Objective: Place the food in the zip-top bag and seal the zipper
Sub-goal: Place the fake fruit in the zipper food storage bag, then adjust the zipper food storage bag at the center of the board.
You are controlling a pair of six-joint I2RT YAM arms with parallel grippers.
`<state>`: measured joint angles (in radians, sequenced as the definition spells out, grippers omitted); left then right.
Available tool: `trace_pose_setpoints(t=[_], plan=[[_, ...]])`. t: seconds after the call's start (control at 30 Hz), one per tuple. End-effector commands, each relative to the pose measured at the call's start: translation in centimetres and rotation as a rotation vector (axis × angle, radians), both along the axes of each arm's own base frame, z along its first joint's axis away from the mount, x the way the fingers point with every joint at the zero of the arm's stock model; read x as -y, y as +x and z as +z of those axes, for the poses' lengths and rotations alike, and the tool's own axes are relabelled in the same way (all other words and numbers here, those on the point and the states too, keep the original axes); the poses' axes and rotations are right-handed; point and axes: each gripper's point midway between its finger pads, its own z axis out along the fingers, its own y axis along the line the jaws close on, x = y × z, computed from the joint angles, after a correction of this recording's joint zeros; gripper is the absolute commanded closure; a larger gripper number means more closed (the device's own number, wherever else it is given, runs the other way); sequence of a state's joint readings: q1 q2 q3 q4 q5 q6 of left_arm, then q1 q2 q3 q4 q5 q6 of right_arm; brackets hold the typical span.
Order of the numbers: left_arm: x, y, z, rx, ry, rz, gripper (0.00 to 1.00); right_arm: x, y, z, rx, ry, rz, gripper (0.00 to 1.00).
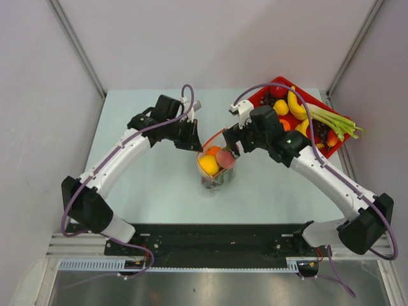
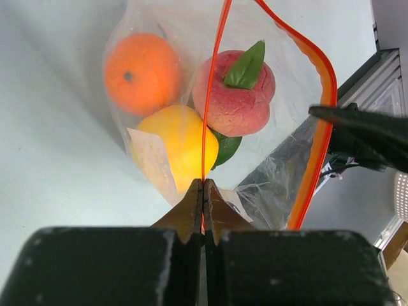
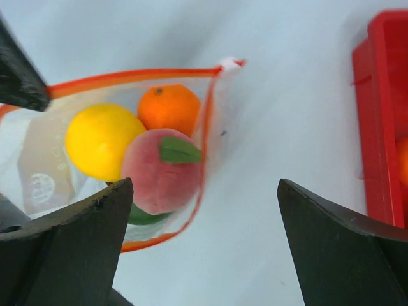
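Note:
The clear zip-top bag (image 1: 217, 171) stands mid-table with its mouth open upward. Inside lie an orange fruit (image 2: 141, 73), a yellow fruit (image 2: 180, 145), a pink peach with a green leaf (image 2: 233, 99) and a bit of green beneath it. My left gripper (image 1: 196, 141) is shut on the orange-red zipper (image 2: 214, 73) at the bag's left rim, pinching it between its fingertips (image 2: 191, 203). My right gripper (image 1: 231, 145) is open over the bag's right rim, holding nothing; in its own view it (image 3: 204, 185) straddles the zipper (image 3: 127, 80), peach (image 3: 156, 175) and bare table.
A red tray (image 1: 260, 93) at the back right holds more toy fruit, bananas (image 1: 294, 105) and green stalks (image 1: 338, 122); its wall shows in the right wrist view (image 3: 377, 127). The right gripper's finger (image 2: 366, 127) shows in the left wrist view.

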<state>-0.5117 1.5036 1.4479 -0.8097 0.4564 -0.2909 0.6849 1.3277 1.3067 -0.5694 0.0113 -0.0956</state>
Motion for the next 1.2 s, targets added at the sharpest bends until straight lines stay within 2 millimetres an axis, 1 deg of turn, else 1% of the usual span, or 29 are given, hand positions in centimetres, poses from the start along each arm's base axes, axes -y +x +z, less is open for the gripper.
trace_pose_setpoints(t=[0.0, 0.07, 0.1, 0.17, 0.2, 0.23, 0.27, 0.3, 0.33, 0.37, 0.4, 0.43, 0.5, 0.53, 0.57, 0.6, 0.63, 0.67, 0.7, 0.73, 0.8, 0.87, 0.9, 0.93, 1.0, 1.07, 1.1, 1.13, 1.17], plan=[[0.5, -0.8, 2.5, 0.085, -0.041, -0.049, 0.99, 1.4, -1.2, -1.7, -0.172, 0.043, -0.015, 0.01], [0.7, -1.1, 2.6, 0.097, -0.041, -0.059, 1.00, 1.4, -2.4, -2.5, -0.252, 0.056, 0.018, 0.09], [0.7, -1.0, 2.6, 0.104, -0.037, -0.058, 1.00, 0.8, -3.2, -2.6, -0.302, 0.092, 0.061, 0.17], [0.8, -1.4, 2.5, 0.104, -0.038, -0.068, 1.00, 0.9, -3.8, -2.8, -0.382, 0.147, 0.074, 0.37], [0.9, -1.4, 2.4, 0.103, -0.036, -0.070, 1.00, 0.3, -4.6, -2.4, -0.418, 0.190, 0.121, 0.51], [1.0, -1.6, 2.5, 0.106, -0.038, -0.078, 1.00, 0.2, -4.7, -2.1, -0.431, 0.216, 0.128, 0.64], [1.3, -2.0, 2.5, 0.106, -0.036, -0.096, 1.00, 0.0, -4.9, -1.5, -0.442, 0.249, 0.137, 0.95], [1.4, -2.1, 3.1, 0.117, -0.041, -0.108, 1.00, -0.6, -5.6, -0.6, -0.459, 0.301, 0.188, 1.00], [1.4, -2.7, 3.3, 0.107, -0.037, -0.127, 1.00, -0.4, -5.9, 0.9, -0.461, 0.360, 0.175, 1.00], [1.6, -3.2, 3.9, 0.121, -0.042, -0.157, 1.00, -0.6, -6.3, 1.9, -0.457, 0.393, 0.184, 1.00], [1.7, -3.4, 5.3, 0.147, -0.058, -0.174, 1.00, -1.0, -6.8, 3.4, -0.439, 0.436, 0.211, 1.00], [1.5, -4.0, 5.8, 0.150, -0.061, -0.198, 1.00, -1.0, -7.6, 4.8, -0.408, 0.465, 0.226, 1.00], [1.3, -4.3, 7.5, 0.199, -0.076, -0.213, 1.00, -1.4, -8.5, 6.0, -0.399, 0.493, 0.235, 1.00], [1.2, -4.4, 7.6, 0.210, -0.076, -0.223, 1.00, -1.5, -8.8, 5.8, -0.408, 0.484, 0.230, 1.00], [1.1, -4.3, 7.4, 0.239, -0.051, -0.237, 1.00, -2.0, -9.2, 4.9, -0.422, 0.450, 0.242, 1.00], [1.1, -3.6, 6.0, 0.242, 0.007, -0.232, 1.00, -1.6, -9.1, 3.6, -0.441, 0.404, 0.203, 1.00], [0.7, -3.6, 4.5, 0.241, 0.084, -0.249, 1.00, -1.6, -9.3, 2.1, -0.469, 0.382, 0.196, 1.00], [1.0, -3.8, 3.2, 0.218, 0.132, -0.280, 1.00, -1.5, -9.1, 1.5, -0.476, 0.378, 0.189, 1.00], [1.4, -4.2, 2.8, 0.186, 0.139, -0.310, 1.00, -1.6, -8.7, 1.0, -0.472, 0.373, 0.179, 1.00], [1.6, -4.5, 0.9, 0.112, 0.166, -0.333, 1.00, -1.5, -8.5, 0.8, -0.469, 0.367, 0.173, 1.00], [1.7, -4.8, -0.4, 0.071, 0.175, -0.345, 1.00, -1.3, -7.9, 0.5, -0.467, 0.366, 0.146, 1.00], [2.0, -4.2, -0.5, 0.105, 0.162, -0.331, 1.00, -1.3, -7.6, 0.4, -0.465, 0.364, 0.127, 1.00], [1.9, -4.2, -1.0, 0.106, 0.161, -0.323, 1.00, -1.3, -7.7, 0.5, -0.465, 0.370, 0.128, 1.00], [2.4, -3.8, -0.2, 0.151, 0.127, -0.309, 1.00, -1.3, -8.0, 0.6, -0.466, 0.373, 0.136, 1.00], [2.8, -3.3, 0.5, 0.191, 0.096, -0.295, 1.00, -1.1, -8.2, 0.4, -0.466, 0.372, 0.132, 1.00], [3.4, -2.5, 1.8, 0.240, 0.067, -0.286, 1.00, -0.3, -8.1, 0.9, -0.439, 0.377, 0.124, 0.99], [3.7, -2.1, 2.9, 0.271, 0.054, -0.289, 1.00, 0.1, -8.1, 1.1, -0.427, 0.376, 0.123, 0.95], [3.9, -2.1, 3.2, 0.280, 0.050, -0.320, 1.00, 0.7, -8.0, 1.6, -0.403, 0.381, 0.112, 0.89], [4.2, -2.0, 3.2, 0.277, 0.048, -0.334, 1.00, 1.4, -7.8, 1.6, -0.390, 0.374, 0.093, 0.76]])
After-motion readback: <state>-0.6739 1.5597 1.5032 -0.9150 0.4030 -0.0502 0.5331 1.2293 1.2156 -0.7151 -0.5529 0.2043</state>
